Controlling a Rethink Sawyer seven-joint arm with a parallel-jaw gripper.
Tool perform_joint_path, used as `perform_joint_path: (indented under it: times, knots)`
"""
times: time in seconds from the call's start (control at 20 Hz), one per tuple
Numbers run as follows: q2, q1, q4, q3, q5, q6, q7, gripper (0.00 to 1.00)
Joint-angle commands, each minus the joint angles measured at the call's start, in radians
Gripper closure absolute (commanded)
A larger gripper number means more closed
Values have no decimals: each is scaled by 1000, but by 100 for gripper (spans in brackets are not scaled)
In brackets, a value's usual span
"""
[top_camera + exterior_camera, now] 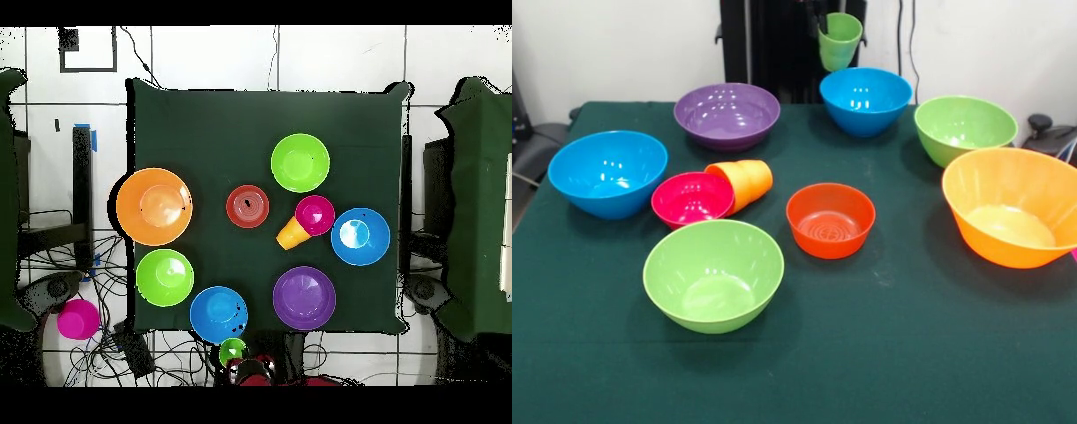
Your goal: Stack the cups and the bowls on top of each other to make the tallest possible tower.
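Observation:
My gripper (822,24) is shut on the rim of the light green cup (839,41), which hangs in the air just above the far blue bowl (865,99). In the overhead view this cup (232,350) sits past the table's near edge, beside that blue bowl (218,312). The orange cup (743,182) lies on its side against the small magenta bowl (692,199). The orange-red bowl (831,219) stands mid-table. Around them stand a purple bowl (726,113), a second blue bowl (607,172), two light green bowls (713,274) (964,128) and a large orange bowl (1013,205). Nothing is stacked.
All bowls stand upright and apart on a dark green tablecloth (909,353). A magenta round object (78,318) lies off the table among cables (110,350). Dark chairs (480,200) flank the table.

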Motion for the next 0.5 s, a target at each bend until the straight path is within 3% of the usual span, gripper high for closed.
perform_joint_path:
  times: [0.05,0.3,0.5]
  knots:
    - [15,-7,-199,94,-15,79,43,100]
    - [-52,-44,-204,193,5,194,2,100]
    - [-132,-38,-203,228,17,222,1,100]
